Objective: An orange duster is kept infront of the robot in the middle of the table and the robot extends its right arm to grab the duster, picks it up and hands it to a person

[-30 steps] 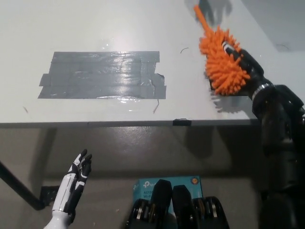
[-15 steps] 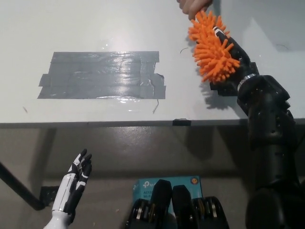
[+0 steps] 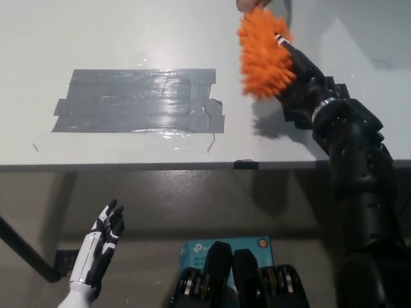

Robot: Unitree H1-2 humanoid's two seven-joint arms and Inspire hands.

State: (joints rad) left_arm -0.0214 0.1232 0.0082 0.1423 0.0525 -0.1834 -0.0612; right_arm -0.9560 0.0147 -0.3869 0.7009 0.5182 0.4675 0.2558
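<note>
A: Duster (image 3: 263, 54) status?
B: Gripped in black right hand (image 3: 300, 72), raised above the bench (image 3: 128, 38) at far right; a person's hand (image 3: 247, 5) touches its top.
A: Left hand (image 3: 103, 247)?
B: Fingers apart, empty, below bench edge.

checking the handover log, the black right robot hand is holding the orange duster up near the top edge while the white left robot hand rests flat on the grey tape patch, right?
Not quite. The head view shows the white left robot hand hanging below the table edge at the lower left, open, well clear of the grey tape patch. The rest holds: the black right robot hand holds the orange duster up near the top edge.
</note>
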